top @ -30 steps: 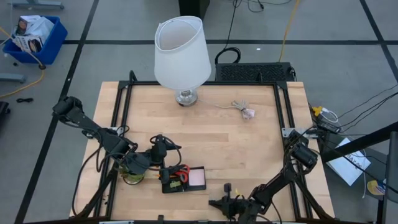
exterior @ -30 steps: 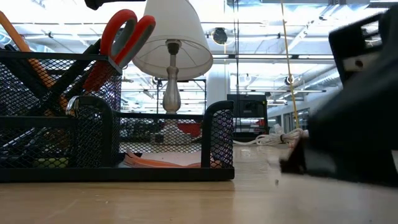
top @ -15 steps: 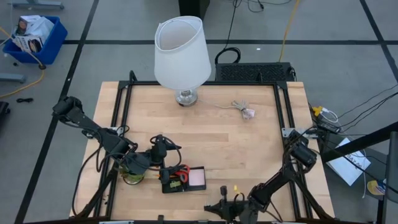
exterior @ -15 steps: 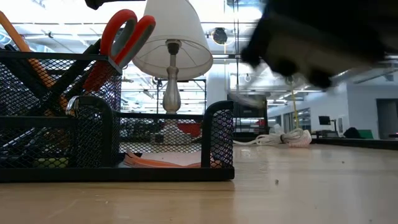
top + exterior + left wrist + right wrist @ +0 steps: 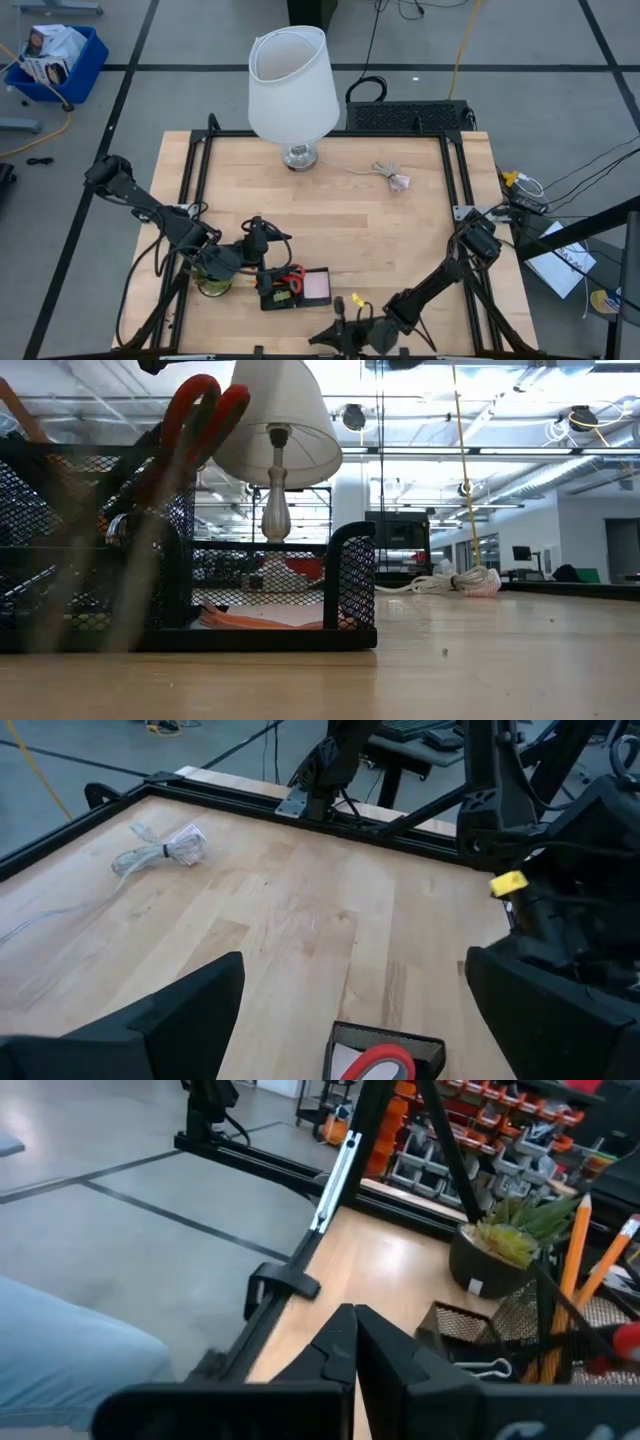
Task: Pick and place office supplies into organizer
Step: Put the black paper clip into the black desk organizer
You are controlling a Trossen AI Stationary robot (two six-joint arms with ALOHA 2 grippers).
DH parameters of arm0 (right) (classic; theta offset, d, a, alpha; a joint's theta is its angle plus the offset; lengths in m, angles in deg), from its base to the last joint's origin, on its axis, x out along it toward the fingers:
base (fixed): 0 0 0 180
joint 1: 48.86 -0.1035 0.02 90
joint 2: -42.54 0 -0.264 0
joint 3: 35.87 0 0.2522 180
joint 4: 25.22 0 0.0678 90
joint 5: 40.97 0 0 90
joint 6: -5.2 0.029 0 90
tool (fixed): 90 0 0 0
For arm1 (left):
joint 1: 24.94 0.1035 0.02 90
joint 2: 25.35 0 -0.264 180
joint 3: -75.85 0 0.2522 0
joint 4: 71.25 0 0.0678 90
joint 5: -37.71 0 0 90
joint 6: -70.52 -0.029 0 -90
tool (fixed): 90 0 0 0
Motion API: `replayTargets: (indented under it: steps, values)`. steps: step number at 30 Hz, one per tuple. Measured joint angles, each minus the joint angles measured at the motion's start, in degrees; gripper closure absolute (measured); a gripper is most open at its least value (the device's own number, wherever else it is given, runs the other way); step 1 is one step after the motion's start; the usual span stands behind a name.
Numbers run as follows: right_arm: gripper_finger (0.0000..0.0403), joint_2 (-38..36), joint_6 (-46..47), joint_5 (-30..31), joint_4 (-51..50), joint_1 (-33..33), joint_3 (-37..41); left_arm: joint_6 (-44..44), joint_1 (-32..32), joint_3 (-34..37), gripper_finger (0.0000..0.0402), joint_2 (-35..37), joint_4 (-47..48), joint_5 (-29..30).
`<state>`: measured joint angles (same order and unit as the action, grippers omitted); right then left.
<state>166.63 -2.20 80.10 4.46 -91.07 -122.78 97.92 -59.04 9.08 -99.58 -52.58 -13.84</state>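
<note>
The right pincer (image 5: pixel 343 318) sits at the bottom centre of the overhead frame, fingers pressed together beside a small yellow piece (image 5: pixel 354 300). The organizer (image 5: pixel 294 288) lies just to its upper left on the bench (image 5: pixel 380 220), so the right arm is nearer. The left pincer (image 5: pixel 262 250), spread, hovers above the organizer.

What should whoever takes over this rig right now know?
Left gripper: open, empty, hovering over the organizer.
Right gripper: low at the table's near edge, beside the organizer; a small yellow piece sits at it, held or not I cannot tell.
Done: red scissors, orange pencils and pink pad are in the organizer.
Left: confirm the yellow piece and place it if it is a supply. Cable bundle and plant stay out.
</note>
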Motion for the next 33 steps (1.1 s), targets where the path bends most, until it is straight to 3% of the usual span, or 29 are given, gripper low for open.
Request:
replayTargets:
  steps: [6,10,17,21,25,33]
  values:
    - [0.0403,0.00,-0.75,-5.32,-0.41,4.71,-0.30,-1.36,-1.02,0.07,0.0016,1.10,0.25,0.05]
    - [0.0403,0.00,-0.67,-5.55,-4.97,6.10,-0.34,-1.88,-2.17,0.07,0.0016,2.63,0.11,0.26]
    - [0.0403,-0.84,-0.35,-5.88,-10.01,3.64,-0.30,-3.33,-3.88,0.07,0.0016,3.17,0.22,0.44]
    - [0.0396,-3.05,4.34,-8.40,-11.70,1.93,-0.32,-1.51,-4.32,0.04,0.0016,3.19,2.95,0.11]
    - [0.0351,-3.17,8.83,-10.41,-11.47,1.48,-0.32,0.31,-4.28,0.04,0.0016,3.17,4.71,0.24]
    - [0.0199,0.53,17.21,-13.14,-12.22,3.05,-0.28,-0.13,-4.31,0.04,0.0016,3.17,5.98,0.15]
